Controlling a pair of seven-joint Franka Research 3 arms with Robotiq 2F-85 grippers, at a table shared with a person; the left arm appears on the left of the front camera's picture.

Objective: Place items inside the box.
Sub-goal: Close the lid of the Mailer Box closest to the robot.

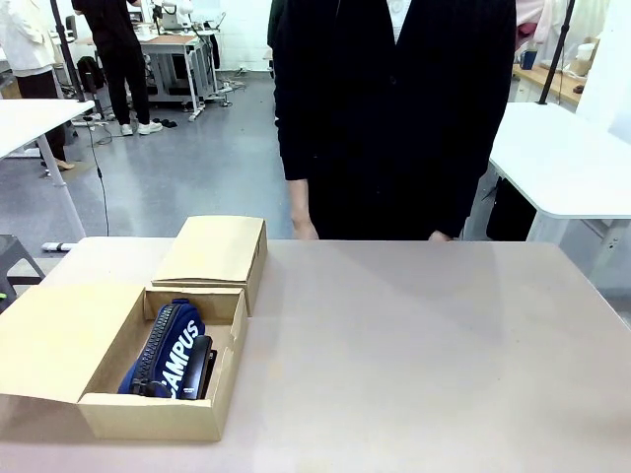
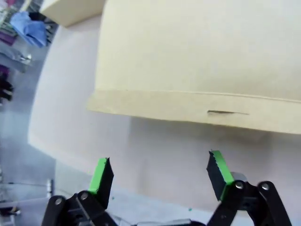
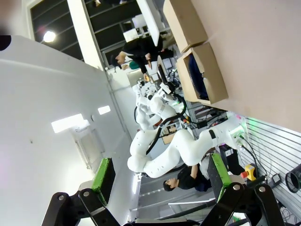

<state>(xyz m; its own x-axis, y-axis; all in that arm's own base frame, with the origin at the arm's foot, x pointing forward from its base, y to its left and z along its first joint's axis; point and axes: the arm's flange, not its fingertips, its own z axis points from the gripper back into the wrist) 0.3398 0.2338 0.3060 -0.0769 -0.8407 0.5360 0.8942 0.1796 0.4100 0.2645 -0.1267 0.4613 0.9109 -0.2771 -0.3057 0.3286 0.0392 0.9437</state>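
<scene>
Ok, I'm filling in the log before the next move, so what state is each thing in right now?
Box: open, flap folded out flat.
Lid: attached to the box, folded open to the left.
Navy CAMPUS pouch: inside the box, zipped.
Black stapler: inside the box, beside the pouch.
Left pincer: open, empty, beside the box.
Right pincer: open, empty, raised off the table.

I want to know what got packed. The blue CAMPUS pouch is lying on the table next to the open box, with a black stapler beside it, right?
Not quite. In the front view the navy CAMPUS pouch lies inside the open box, not on the table next to it. The rest holds: a black stapler lies beside it, also in the box.
</scene>
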